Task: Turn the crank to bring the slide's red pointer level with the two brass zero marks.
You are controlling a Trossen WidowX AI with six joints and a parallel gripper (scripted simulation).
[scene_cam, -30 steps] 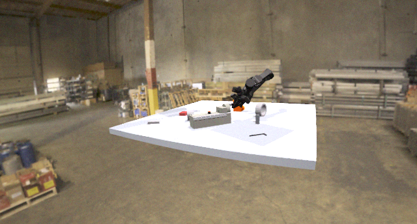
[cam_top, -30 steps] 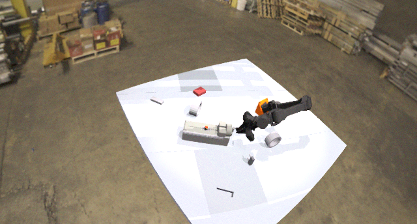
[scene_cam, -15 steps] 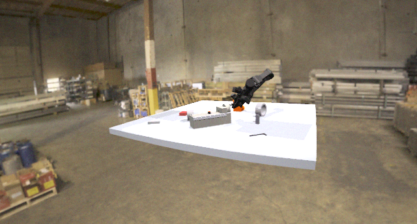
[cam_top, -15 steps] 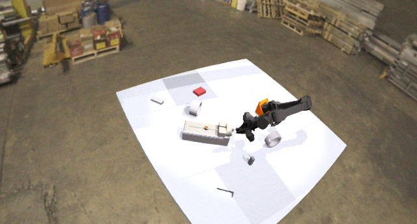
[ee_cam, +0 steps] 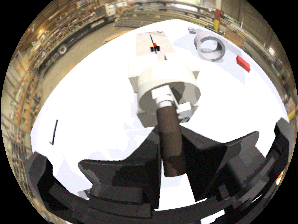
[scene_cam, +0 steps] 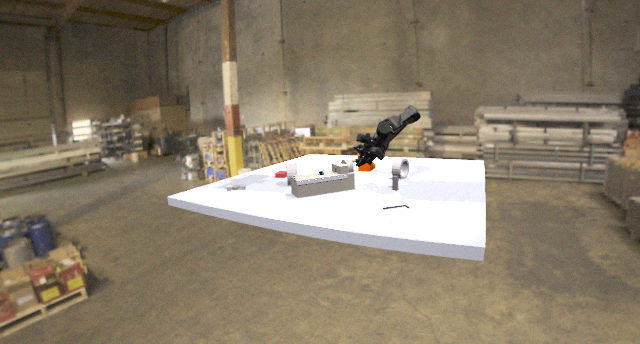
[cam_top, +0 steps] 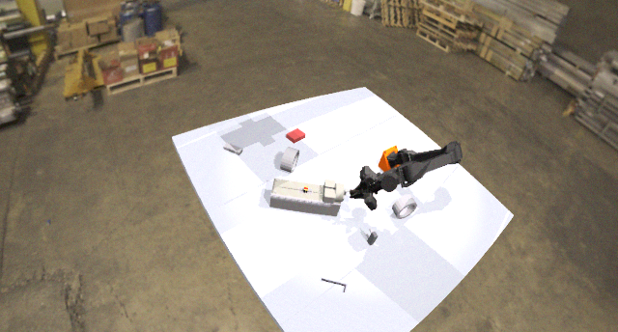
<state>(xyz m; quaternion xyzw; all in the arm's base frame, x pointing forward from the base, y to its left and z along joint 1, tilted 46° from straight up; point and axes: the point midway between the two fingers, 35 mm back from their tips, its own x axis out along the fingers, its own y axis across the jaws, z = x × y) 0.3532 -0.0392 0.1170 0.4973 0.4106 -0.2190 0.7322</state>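
white table top (cam_top: pixel 299 255) is reading bright against a dim brown floor. soft grey patches are lying across it, with shadows falling toward the near edge from the arm (cam_top: pixel 415 165). all views are looking soft; the wrist view is bending into a fisheye circle, black outside.

On the table (cam_top: pixel 299 255), the machine (cam_top: pixel 305 197) lies between two tape rolls (cam_top: pixel 290 159) (cam_top: pixel 405 207).
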